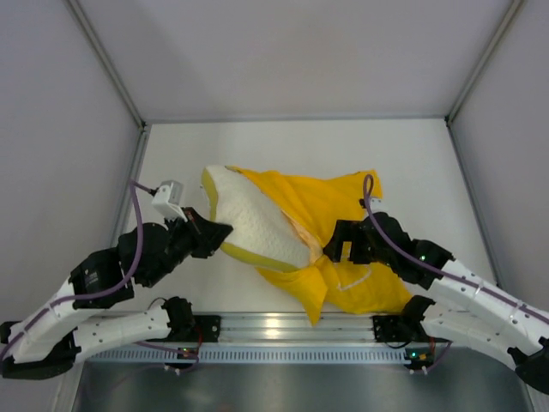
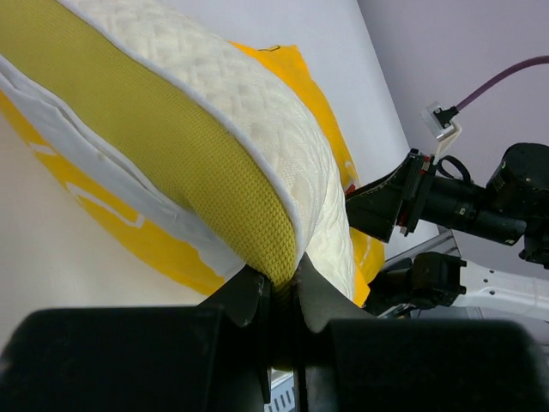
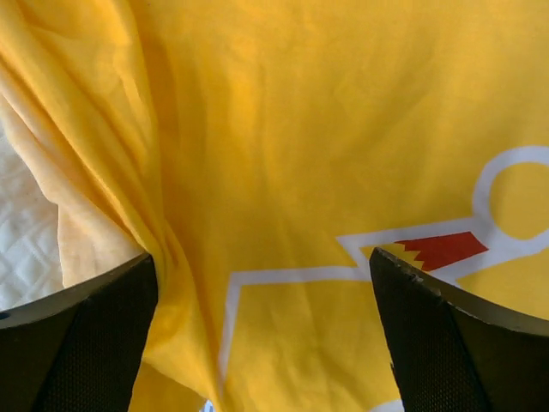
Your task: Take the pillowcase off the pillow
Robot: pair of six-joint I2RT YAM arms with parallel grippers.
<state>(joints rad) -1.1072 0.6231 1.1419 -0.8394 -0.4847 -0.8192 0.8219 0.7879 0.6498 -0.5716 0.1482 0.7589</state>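
Note:
The cream pillow [image 1: 257,219] is held up at its left end over mid-table, its left half bare and its right half inside the yellow pillowcase [image 1: 343,206]. My left gripper [image 1: 219,230] is shut on the pillow's near-left edge. In the left wrist view the jaws [image 2: 281,276] pinch the pillow's olive mesh side band [image 2: 206,163], with the pillowcase [image 2: 129,227] lying under it. My right gripper [image 1: 330,245] is open over the bunched pillowcase by its opening. In the right wrist view its fingers [image 3: 86,343] straddle yellow cloth [image 3: 300,154] without pinching it, and a strip of pillow [image 3: 26,232] shows at the left.
White table [image 1: 412,154] enclosed by grey walls at left, back and right. A metal rail [image 1: 283,326] runs along the near edge between the arm bases. The pillowcase's loose end hangs close to that rail.

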